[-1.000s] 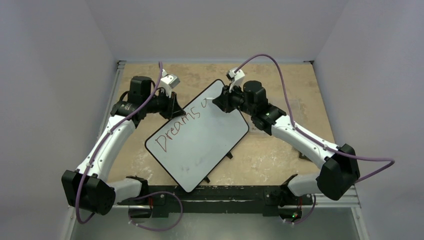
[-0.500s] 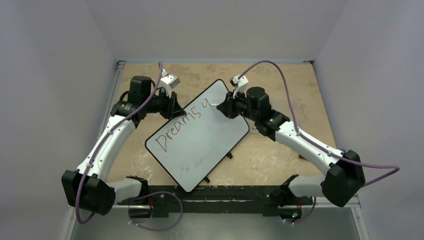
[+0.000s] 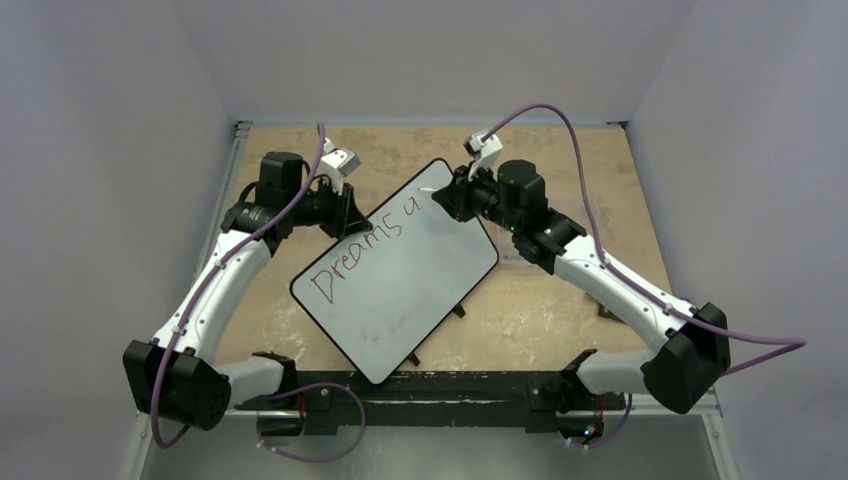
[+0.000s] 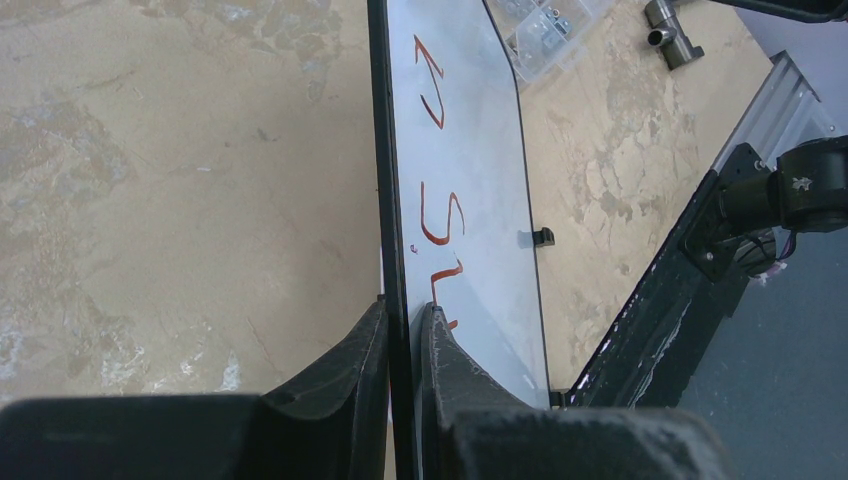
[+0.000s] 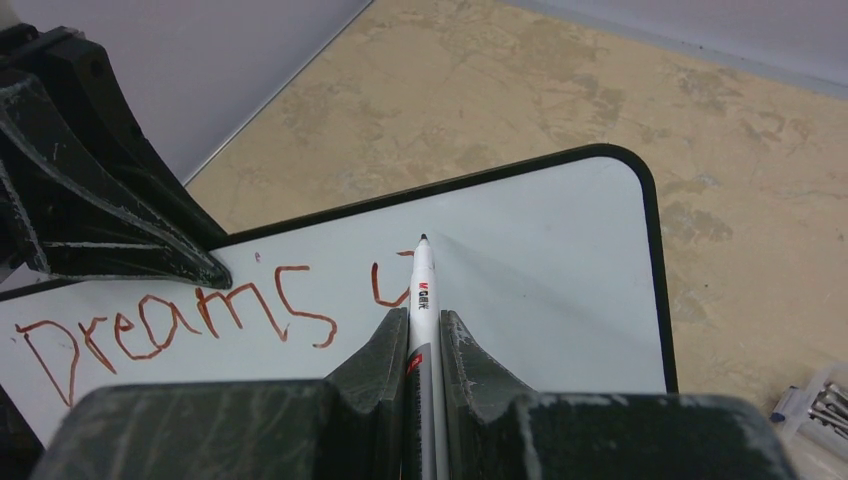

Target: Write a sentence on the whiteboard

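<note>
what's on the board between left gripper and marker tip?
Red handwriting on the whiteboard: the word "Dreams", then a short curved stroke beside the tip of the marker. Right wrist view shows it best.

Whiteboard [image 3: 400, 290] white w/ black rim, red lettering [image 3: 352, 260]; marker [image 5: 421, 282] white; tabletop [image 3: 580, 170] mottled tan.

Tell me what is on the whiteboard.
On the whiteboard lies red writing, "Dreams" plus one more mark. The right gripper holds a marker above it; the left gripper clamps its edge, hiding that strip.
</note>
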Robot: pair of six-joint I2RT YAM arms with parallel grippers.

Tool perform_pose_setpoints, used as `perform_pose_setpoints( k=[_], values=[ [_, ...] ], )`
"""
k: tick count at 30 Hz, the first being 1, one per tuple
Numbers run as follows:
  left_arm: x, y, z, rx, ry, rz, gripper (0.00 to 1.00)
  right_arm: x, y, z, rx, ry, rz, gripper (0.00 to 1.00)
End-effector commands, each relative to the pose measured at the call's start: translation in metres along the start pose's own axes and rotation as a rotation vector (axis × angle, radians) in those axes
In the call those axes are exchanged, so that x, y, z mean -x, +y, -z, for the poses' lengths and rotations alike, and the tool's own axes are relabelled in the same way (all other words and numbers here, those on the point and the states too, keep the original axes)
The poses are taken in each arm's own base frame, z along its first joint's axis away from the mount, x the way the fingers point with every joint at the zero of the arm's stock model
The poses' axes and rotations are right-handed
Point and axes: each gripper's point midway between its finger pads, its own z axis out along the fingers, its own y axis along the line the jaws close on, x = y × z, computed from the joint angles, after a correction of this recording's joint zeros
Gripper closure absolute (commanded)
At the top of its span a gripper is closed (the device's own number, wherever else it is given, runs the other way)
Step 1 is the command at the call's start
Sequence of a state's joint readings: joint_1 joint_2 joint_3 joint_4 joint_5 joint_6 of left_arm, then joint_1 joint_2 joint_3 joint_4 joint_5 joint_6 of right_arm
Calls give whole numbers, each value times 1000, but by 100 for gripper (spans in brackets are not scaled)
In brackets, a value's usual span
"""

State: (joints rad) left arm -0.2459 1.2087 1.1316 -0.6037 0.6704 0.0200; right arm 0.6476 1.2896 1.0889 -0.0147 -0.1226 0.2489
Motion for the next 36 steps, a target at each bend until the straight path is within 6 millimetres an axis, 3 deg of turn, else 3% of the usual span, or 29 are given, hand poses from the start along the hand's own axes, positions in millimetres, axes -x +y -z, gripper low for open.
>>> perform_pose_setpoints(
  k=[1,12,29,36],
  values=[
    [11,-17,2,-60,-29,-91,100,26,-1,-5,-18,-60,8,100],
    [11,-17,2,-60,-29,-91,100,16,-10,-16,-50,-34,-1,100],
    [12,-18,3,-61,-33,-95,100,-30,-19,-4,-66,46,-28,100],
    [12,-18,3,-62,-33,-95,100,-34,-17,0,-56,54,-36,100]
  ],
)
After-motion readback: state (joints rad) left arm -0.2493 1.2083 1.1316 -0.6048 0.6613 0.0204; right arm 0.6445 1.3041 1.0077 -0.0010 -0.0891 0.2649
